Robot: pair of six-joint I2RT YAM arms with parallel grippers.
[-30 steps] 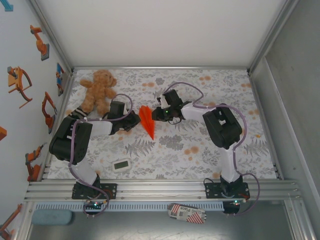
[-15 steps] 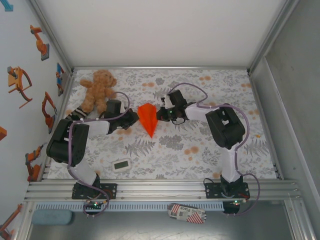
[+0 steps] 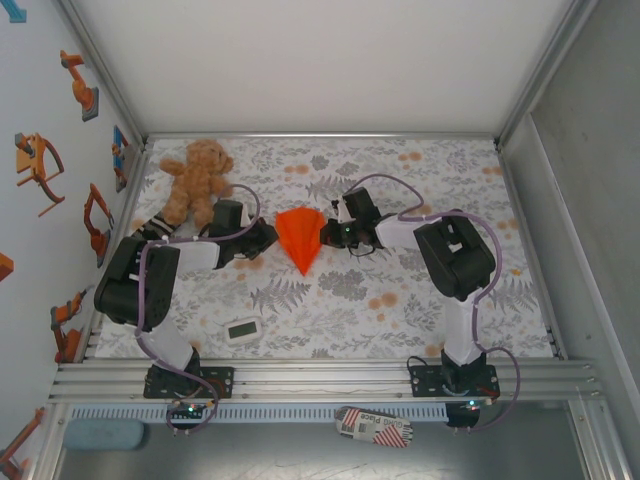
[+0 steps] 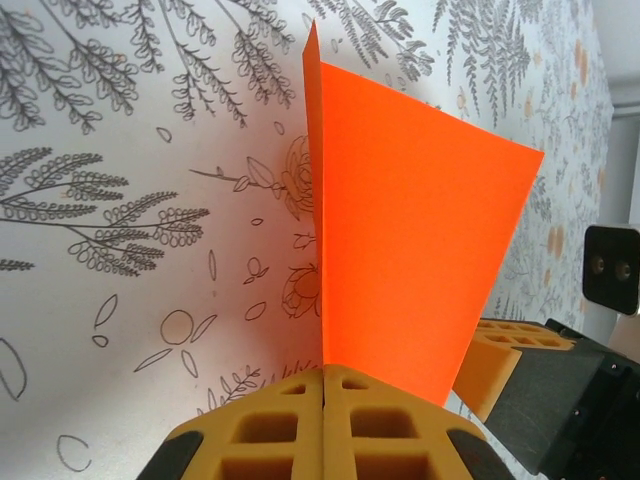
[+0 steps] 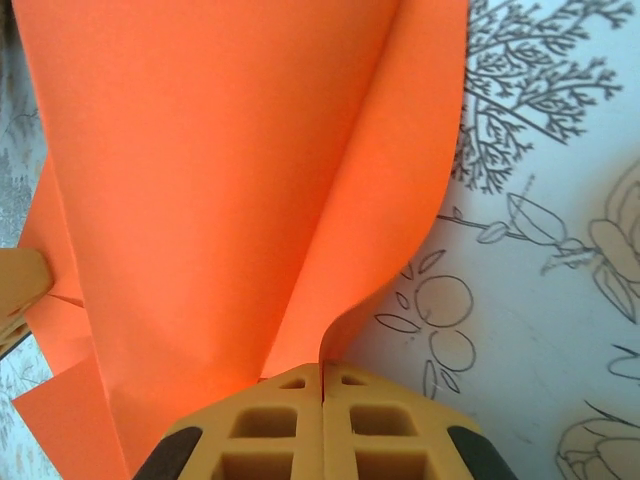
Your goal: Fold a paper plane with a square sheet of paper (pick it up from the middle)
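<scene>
1. Left jaws: pressed fully together, pinching the near edge of the paper plane (image 4: pixel 400 250). One flap stands upright from the seam between them.
2. Right jaws: also shut tight, holding the opposite wing, which curls as it enters the grip.
3. The plane lies mid-bench between both arms, its nose at 6 o'clock and its wide tail at 12. The left jaws are at its 9 o'clock and the right jaws at its 3.
4. Risk: both grips look shallow, at the very edge. If the arms pull apart unevenly, the thin paper could slip out or tear along the centre crease.
5. Risk: the curl on the right wing could set into a stray crease if pressed to the bench (image 3: pixel 400 300).
6. The teddy bear (image 3: pixel 197 180) sits near the left arm at 10 o'clock, so a wide swing might nudge it.
</scene>
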